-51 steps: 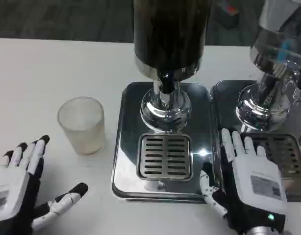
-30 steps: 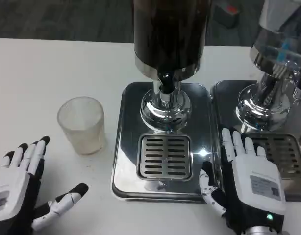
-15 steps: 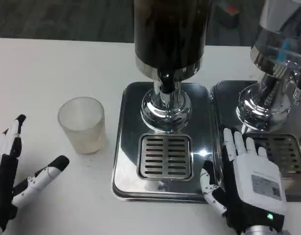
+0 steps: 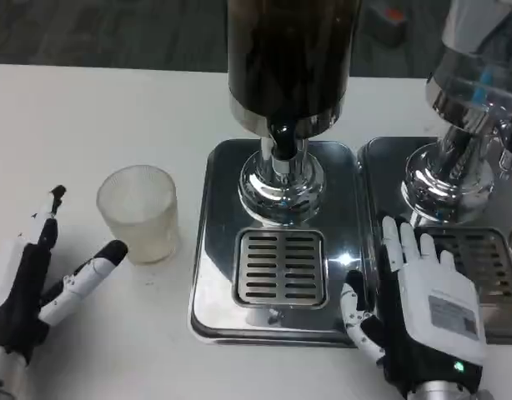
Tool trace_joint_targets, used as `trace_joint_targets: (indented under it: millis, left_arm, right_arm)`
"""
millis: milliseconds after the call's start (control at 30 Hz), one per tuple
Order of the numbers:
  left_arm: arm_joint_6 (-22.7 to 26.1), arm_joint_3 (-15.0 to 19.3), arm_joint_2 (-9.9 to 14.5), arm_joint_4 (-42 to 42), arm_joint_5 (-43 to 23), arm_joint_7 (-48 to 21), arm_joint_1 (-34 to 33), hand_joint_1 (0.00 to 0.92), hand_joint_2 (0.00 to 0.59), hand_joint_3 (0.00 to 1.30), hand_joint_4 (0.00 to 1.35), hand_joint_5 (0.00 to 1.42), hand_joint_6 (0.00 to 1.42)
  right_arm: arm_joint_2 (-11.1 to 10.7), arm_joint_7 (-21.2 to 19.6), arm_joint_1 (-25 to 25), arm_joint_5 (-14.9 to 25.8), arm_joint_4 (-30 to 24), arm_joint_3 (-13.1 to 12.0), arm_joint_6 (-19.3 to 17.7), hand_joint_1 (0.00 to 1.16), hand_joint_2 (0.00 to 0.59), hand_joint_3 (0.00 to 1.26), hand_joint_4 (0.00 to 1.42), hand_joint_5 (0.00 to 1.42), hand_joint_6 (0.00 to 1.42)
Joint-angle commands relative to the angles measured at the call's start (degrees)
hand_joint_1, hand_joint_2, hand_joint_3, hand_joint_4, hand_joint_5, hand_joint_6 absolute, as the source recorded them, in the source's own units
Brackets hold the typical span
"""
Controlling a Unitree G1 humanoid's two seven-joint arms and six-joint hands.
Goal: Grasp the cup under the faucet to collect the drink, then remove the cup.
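Cup stands upright at one o'clock of the left hand, near its spread, empty fingers; right hand, farther off, lies flat and empty.

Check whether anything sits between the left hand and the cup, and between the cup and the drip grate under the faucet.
Nothing visible blocks either path. The left hand is open beside the cup with bare table between them. From the cup to the drip grate lies only table and the tray's raised rim.
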Motion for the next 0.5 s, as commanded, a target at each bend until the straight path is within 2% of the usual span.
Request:
trace_joint_targets:
  millis: [33, 200, 400, 500]
  left_arm:
    - [-2.57, -1.83, -0.90, 7.37, 2.85, 3.56, -4.36, 0.062, 0.001, 0.00, 0.00, 0.00, 0.00]
    - [-4.81, -3.70, -0.82, 12.52, 4.83, 5.54, -7.54, 0.066, 0.000, 0.00, 0.00, 0.00, 0.00]
    - [-7.87, -5.50, -1.20, 17.86, 5.04, 6.04, -10.77, 0.109, 0.002, 0.00, 0.00, 0.00, 0.00]
    - [-10.23, -5.95, -1.88, 20.48, 4.98, 8.37, -12.24, 0.138, 0.007, 0.00, 0.00, 0.04, 0.00]
  right_arm:
    - [0.65, -0.20, -0.13, 0.40, 0.48, -0.15, 1.11, 0.22, 0.522, 0.00, 0.00, 0.00, 0.00]
    - [1.07, -0.10, 0.10, 0.29, 0.20, -0.12, 1.79, 0.21, 0.525, 0.00, 0.00, 0.00, 0.00]
    - [1.39, -0.06, 0.13, 0.58, 0.04, -0.18, 2.32, 0.21, 0.526, 0.00, 0.00, 0.00, 0.00]
    - [1.55, 0.13, 0.00, 0.65, 0.03, -0.18, 2.53, 0.20, 0.512, 0.00, 0.00, 0.00, 0.00]
